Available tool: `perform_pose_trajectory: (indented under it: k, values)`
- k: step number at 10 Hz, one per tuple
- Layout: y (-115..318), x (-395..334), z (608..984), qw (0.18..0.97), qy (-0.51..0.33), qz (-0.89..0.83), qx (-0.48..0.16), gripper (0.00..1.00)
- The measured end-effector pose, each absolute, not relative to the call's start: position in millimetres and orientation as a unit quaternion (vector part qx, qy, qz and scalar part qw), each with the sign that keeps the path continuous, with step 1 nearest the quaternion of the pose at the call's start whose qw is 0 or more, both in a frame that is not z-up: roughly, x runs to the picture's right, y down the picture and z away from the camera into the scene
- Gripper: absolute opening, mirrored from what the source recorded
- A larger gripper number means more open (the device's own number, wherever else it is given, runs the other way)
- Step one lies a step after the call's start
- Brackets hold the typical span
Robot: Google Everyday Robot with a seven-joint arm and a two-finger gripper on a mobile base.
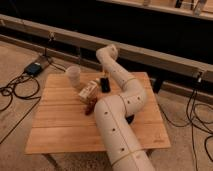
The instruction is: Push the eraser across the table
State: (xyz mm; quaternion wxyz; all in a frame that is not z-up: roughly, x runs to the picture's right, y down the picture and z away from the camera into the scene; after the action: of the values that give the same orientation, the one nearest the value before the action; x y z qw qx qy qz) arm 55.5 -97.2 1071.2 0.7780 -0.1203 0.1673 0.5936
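Observation:
The eraser (105,84) is a small black oblong block on the far middle of the light wooden table (55,125). My white arm rises from the bottom, bends over the table's right half and ends near the far edge. The gripper (105,73) hangs at that end, just behind and above the eraser. I cannot tell if it touches the eraser.
A white cup (74,76) stands at the far left. A white-and-tan little box (88,91) and a slim reddish-brown piece (90,106) lie left of the arm. A black round bowl (131,119) is mostly hidden behind the arm. Cables and a blue device (34,68) lie on the floor at the left.

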Motion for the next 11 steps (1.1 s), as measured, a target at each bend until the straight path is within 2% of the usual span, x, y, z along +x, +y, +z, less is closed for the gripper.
perform_pose_trajectory:
  k: [11]
  values:
    - [-100.9,55.6,1073.3,0.768,0.151,0.61,-0.123,0.65]
